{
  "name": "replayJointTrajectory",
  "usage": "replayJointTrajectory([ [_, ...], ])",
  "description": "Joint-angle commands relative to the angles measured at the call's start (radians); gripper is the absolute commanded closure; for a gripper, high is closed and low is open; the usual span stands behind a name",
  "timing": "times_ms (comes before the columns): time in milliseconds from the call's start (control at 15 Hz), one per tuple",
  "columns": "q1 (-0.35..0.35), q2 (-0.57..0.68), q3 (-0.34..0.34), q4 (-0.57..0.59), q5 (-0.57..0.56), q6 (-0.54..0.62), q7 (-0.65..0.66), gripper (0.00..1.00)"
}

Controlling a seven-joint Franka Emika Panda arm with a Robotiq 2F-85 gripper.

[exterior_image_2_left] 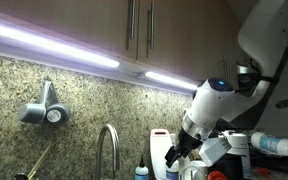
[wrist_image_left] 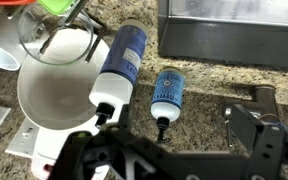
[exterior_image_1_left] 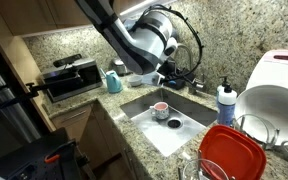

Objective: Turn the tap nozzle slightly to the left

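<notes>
The speckled tan-and-grey granite countertop (exterior_image_1_left: 102,97) wraps around a sunken rectangular stainless-steel sink (exterior_image_1_left: 174,135). A black boxy countertop appliance (exterior_image_1_left: 70,78) stands in the corner, a small teal watering can (exterior_image_1_left: 113,81) just beside it. Past the sink stand a white-capped blue soap bottle (exterior_image_1_left: 225,100) and a red-lidded square plastic container (exterior_image_1_left: 232,155). The wrist view shows a smaller blue bottle (wrist_image_left: 167,95) on the granite

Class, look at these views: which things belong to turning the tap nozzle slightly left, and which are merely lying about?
For the job:
tap nozzle
gripper

Lying about:
soap bottle
red lid
small bowl
black appliance
</notes>
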Motion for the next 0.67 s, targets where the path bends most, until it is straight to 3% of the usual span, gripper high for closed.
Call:
replayJointTrajectory([
  [0, -0.001, 0.017, 0.007, 0.031, -0.031, -0.002, 0.041, 0.00],
  [333, 0.011, 0.101, 0.034, 0.176, -0.119, -0.064, 0.195, 0.00],
  [600, 0.012, 0.191, 0.053, 0.275, -0.105, -0.070, 0.197, 0.00],
])
